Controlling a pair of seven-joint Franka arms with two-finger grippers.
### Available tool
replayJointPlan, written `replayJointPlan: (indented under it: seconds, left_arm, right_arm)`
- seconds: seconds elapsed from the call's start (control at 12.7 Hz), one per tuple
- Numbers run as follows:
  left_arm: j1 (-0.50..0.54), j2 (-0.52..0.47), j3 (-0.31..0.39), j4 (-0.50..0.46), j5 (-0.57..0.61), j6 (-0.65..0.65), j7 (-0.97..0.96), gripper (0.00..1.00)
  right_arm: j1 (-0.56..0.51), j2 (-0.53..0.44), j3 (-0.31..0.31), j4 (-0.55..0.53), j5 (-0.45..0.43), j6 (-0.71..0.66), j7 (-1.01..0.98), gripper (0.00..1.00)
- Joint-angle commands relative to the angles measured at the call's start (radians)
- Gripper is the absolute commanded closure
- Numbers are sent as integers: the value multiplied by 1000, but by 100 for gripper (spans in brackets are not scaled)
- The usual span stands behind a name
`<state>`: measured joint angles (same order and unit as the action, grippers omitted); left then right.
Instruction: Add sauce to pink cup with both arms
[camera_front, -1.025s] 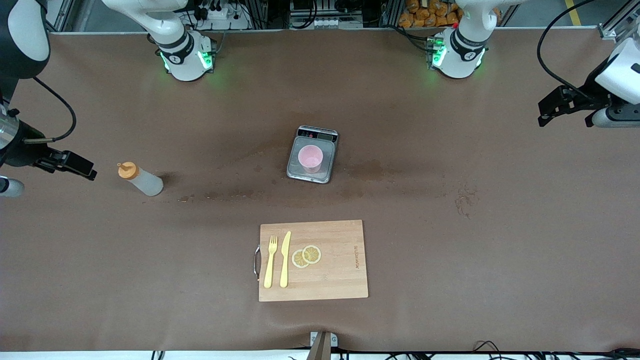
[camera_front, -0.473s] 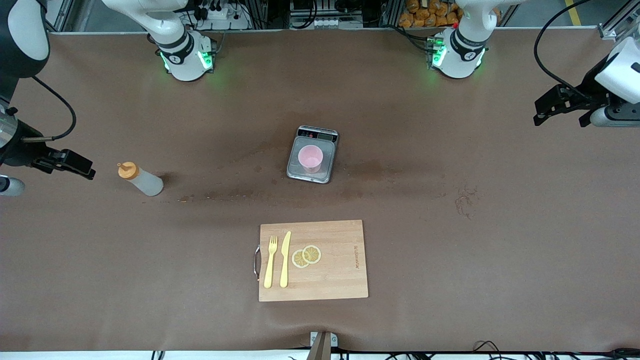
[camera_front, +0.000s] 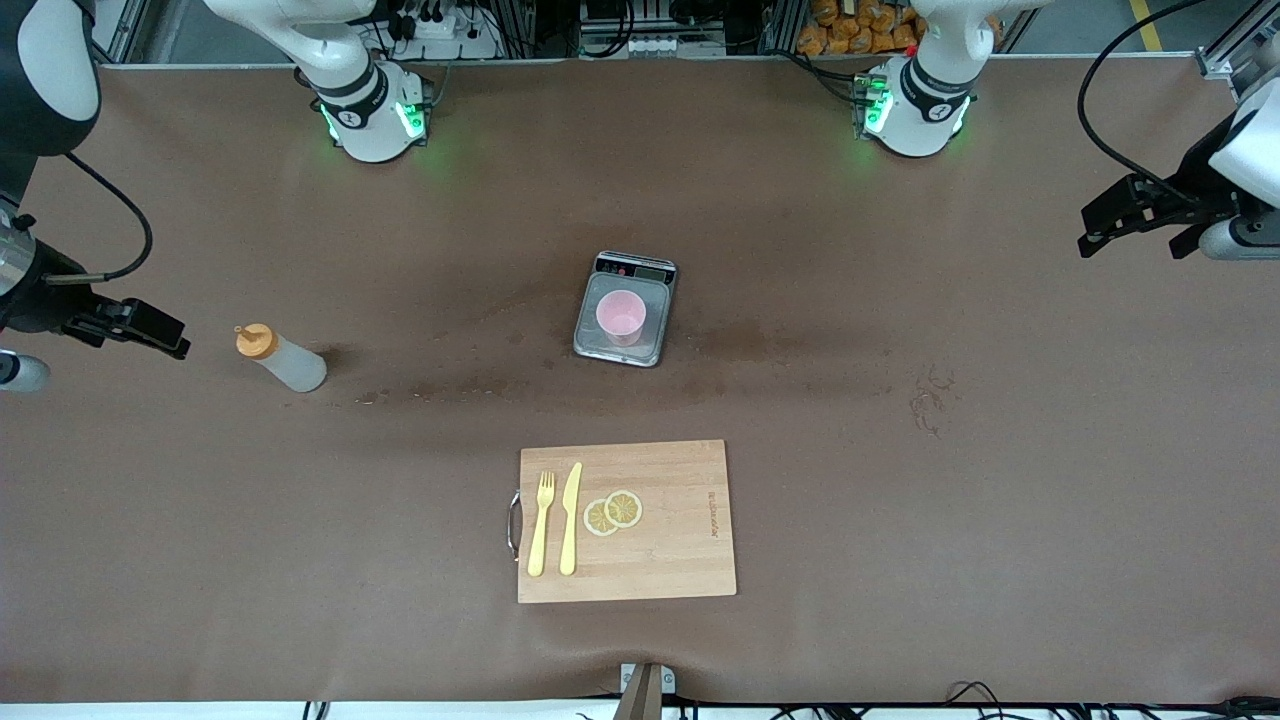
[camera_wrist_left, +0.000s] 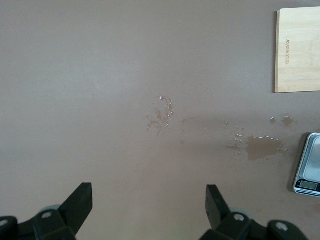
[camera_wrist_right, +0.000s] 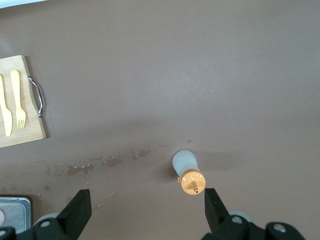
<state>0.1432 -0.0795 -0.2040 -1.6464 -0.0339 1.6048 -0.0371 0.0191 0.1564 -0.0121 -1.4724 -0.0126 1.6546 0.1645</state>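
1. Toward the right arm's end of the table, the sauce stands upright, well apart from the pink cup on the scale at mid-table.
2. Right gripper: fingers spread, empty, up in the air just beside the bottle; judged the nearer arm.
3. Left gripper: fingers spread, empty, waiting over the left arm's end of the table.
4. Bottle's long axis vertical, orange cap uppermost.

scale mid-table, display end toward arm bases | cutting board nearer front camera, metal handle on right arm's side | on board: fork, knife, two lemon slices | wet spill marks toward left arm's end
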Motion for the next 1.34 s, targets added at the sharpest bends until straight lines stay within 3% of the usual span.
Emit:
replayJointPlan:
  seconds: [0.0,1.26]
  left_arm:
    - [7,15,-3,34,-8,-32,-1,0]
    - [7,66,-2,91,-4,-49,-12,0]
  right_arm:
    - [-4,9,3,27,-17,-18,-11,0]
    - [-7,11,3,24,-15,-19,-3,0]
